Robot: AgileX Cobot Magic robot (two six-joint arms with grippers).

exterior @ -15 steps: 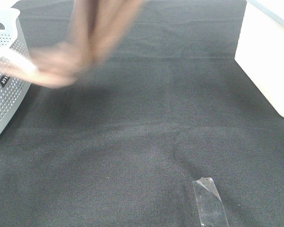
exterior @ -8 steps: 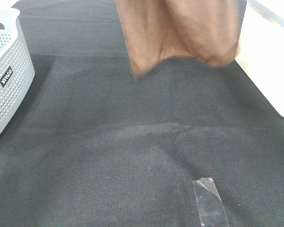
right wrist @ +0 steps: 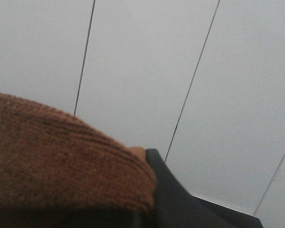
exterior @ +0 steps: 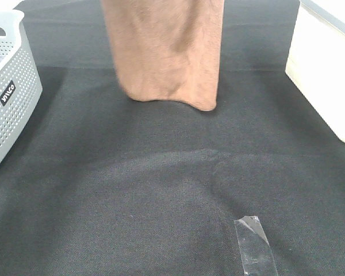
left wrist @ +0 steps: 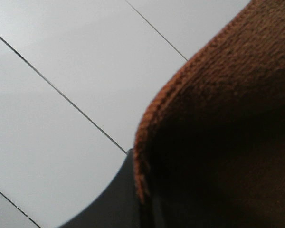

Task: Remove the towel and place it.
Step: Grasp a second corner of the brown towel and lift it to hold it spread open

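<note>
Towel of brown plush microfibre hangs over the far middle of the table, its top out of the high view, its lower edge close to the black tablecloth; we cannot tell whether they touch. Both wrist views show the towel bunched against dark jaws: left jaws and right jaws are both closed on it. Well apart from it, we see a white perforated plastic basket at the left, a white box at the right and a clear tape strip at the front.
</note>
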